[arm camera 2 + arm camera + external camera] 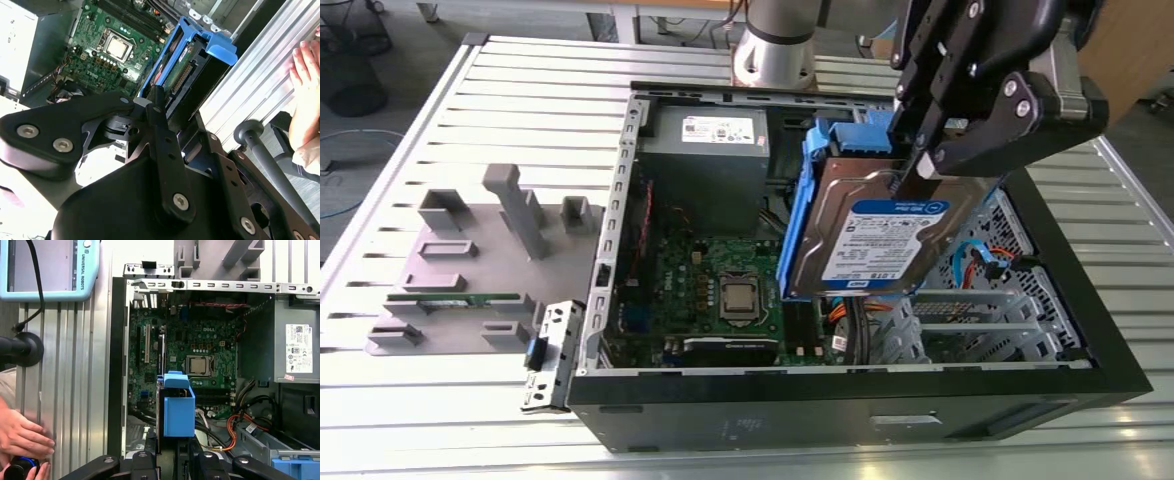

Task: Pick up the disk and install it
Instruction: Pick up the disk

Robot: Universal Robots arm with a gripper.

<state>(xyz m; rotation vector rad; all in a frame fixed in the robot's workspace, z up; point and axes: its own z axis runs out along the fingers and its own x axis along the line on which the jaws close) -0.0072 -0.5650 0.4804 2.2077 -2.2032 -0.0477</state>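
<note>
The disk [887, 240], silver with a white-and-blue label and blue carrier rails, hangs tilted above the open computer case [854, 390], over the motherboard's edge and the metal drive cage [987, 310]. My gripper [921, 165] is shut on its upper end, coming down from above. In the second wrist view the disk [182, 65] juts out beyond the black fingers [156, 102], its blue handle farthest from me. In the first wrist view its blue carrier [178, 410] stands end-on over the motherboard [200, 355].
A grey power supply [707, 135] sits at the case's back, with orange and black cables [235, 432] near the cage. A grey fixture with upright blocks [480, 250] lies on the slatted table [480, 110]. A person's hand [22, 435] and a pendant [45, 270] are beside the case.
</note>
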